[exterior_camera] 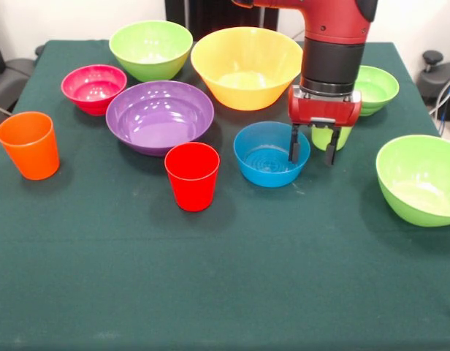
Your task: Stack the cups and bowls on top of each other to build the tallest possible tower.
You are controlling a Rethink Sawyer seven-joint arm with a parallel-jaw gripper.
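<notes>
My gripper (313, 152) hangs open just above the right rim of the blue bowl (267, 155), one finger over the bowl and the other outside it. Right behind the gripper stands the lime green cup (323, 137), partly hidden. The red cup (192, 175) stands upright left of the blue bowl, and the orange cup (29, 144) at the far left. The purple bowl (159, 115), magenta bowl (93, 88) and yellow bowl (246, 67) sit behind. Three lime green bowls rest apart: back left (150, 48), back right (377, 89), right edge (421, 179). Nothing is stacked.
A dark green cloth (225, 278) covers the table, and its front half holds no objects. Dark equipment stands beyond the table at the left (6, 77) and right (438, 77) edges.
</notes>
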